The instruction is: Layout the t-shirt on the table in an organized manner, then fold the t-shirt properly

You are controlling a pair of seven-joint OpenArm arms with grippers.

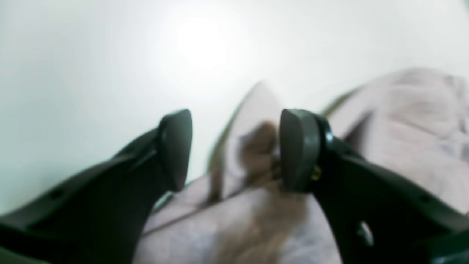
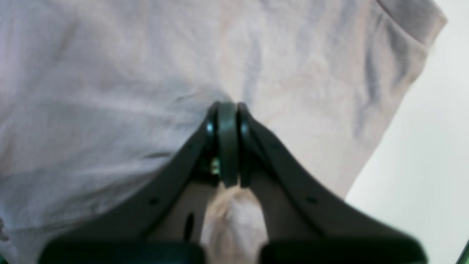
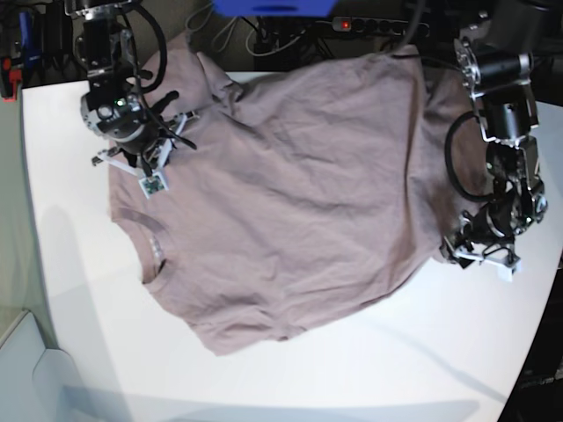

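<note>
The mauve t-shirt lies spread but wrinkled on the white table, its collar toward the left. At the shirt's upper left, by a sleeve, my right gripper is shut and empty above the cloth. The right wrist view shows its pads pressed together above the t-shirt, with no fabric between the fingers. My left gripper is at the shirt's right edge. In the left wrist view it stands open, and a raised fold of the t-shirt lies between the jaws, ungripped.
Cables and a power strip run along the table's back edge, beside a blue object. The table's curved rim drops off close to my left arm. Bare white tabletop lies in front of the shirt.
</note>
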